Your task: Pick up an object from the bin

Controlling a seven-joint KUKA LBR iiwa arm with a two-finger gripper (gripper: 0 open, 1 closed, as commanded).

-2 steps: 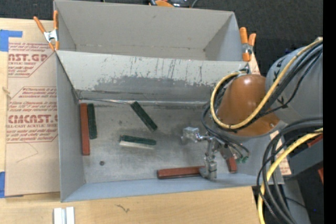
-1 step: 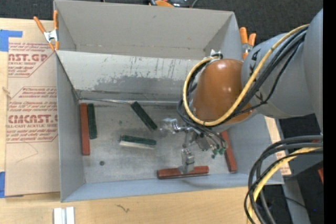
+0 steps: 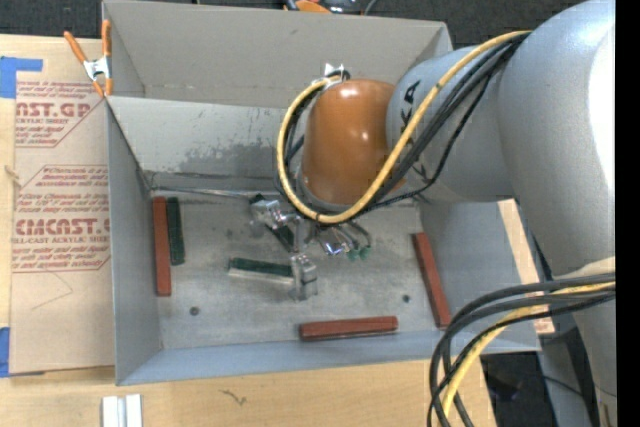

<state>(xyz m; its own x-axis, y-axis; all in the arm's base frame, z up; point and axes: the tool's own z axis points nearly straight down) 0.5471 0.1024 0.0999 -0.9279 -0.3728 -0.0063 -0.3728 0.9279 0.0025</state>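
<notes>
My gripper [image 3: 286, 243] hangs low over the middle of the bin floor, under the orange cover. Its two metal fingers stand apart, one fingertip [image 3: 303, 277] near the floor and the other [image 3: 267, 212] further back, with nothing between them. A flat dark green bar [image 3: 256, 268] lies on the floor just left of the gripper, its right end touching or almost touching the lower fingertip. A red-brown bar [image 3: 348, 326] lies crosswise in front of the gripper, near the bin's front wall.
A second red-brown bar [image 3: 431, 278] lies along the right wall. A third [image 3: 161, 245] lies along the left wall with another dark green bar [image 3: 175, 230] beside it. A small green piece [image 3: 358, 253] shows just right of the gripper. The arm reaches in from the right.
</notes>
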